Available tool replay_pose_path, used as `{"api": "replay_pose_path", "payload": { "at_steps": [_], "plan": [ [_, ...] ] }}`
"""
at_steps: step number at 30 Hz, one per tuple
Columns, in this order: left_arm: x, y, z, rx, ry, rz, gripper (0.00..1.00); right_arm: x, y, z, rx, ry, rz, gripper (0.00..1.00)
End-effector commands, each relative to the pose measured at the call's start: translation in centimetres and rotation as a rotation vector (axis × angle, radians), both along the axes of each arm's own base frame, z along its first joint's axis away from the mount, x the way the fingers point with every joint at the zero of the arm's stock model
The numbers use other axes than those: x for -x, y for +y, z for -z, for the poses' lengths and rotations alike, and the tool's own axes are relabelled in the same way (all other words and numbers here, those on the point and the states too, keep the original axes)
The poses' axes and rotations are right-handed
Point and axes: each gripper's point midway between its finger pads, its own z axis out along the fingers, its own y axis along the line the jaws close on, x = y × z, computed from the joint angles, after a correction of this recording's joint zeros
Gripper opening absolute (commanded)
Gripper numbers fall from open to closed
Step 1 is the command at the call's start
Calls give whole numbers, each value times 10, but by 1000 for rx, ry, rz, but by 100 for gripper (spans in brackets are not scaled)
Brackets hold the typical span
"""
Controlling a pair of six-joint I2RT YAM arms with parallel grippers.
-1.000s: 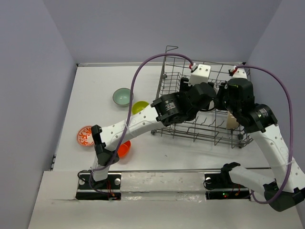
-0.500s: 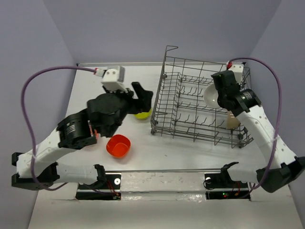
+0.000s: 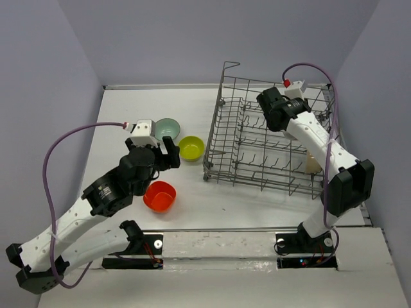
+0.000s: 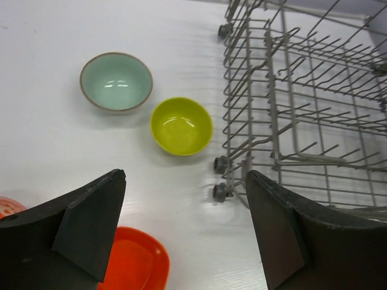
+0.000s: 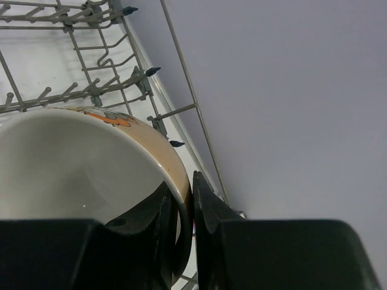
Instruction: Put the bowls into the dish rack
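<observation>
On the table left of the dish rack (image 3: 273,144) sit a pale teal bowl (image 3: 168,128), a lime-yellow bowl (image 3: 191,147) and an orange-red bowl (image 3: 160,196). My left gripper (image 3: 172,154) hovers open above them, with nothing between its fingers (image 4: 91,223). Its wrist view shows the teal bowl (image 4: 115,81), the lime bowl (image 4: 181,125), the orange-red bowl (image 4: 130,260) and the rack (image 4: 302,121). My right gripper (image 3: 270,110) is inside the rack's far part. It is shut on the rim of a white bowl with orange patterning (image 5: 78,157). The right arm hides this bowl in the top view.
A cream bowl (image 3: 313,163) stands on edge at the rack's right end. A sliver of a red-patterned bowl (image 4: 6,205) shows at the left wrist view's edge. The back wall runs close behind the rack wires (image 5: 91,90).
My left arm has swung from the rack back to the left, above the table bowls, and its jaws have widened. My right arm has carried its bowl towards the rack's far side.
</observation>
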Motion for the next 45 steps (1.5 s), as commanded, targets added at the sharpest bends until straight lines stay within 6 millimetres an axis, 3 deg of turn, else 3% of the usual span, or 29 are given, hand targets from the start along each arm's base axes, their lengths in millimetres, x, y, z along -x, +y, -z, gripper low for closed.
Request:
{"api": "replay_pose_path", "payload": {
  "at_steps": [1,6,14,21,38,45],
  "plan": [
    [-6,14,-3,33,-70,4,91,5,-3,-32,128,-87,40,1],
    [-15,21,16,-2,-66,14,91,1,10,-12,169,-12,13,1],
    [-21,27,22,-5,-63,10,91,-1,22,9,201,81,-21,1],
    [-22,28,28,-9,-53,6,91,3,20,20,212,128,-31,1],
    [-24,27,36,-27,-33,6,91,18,12,22,216,150,-55,1],
    [-24,27,37,-29,-29,6,92,16,14,39,218,204,-71,1]
  ]
}}
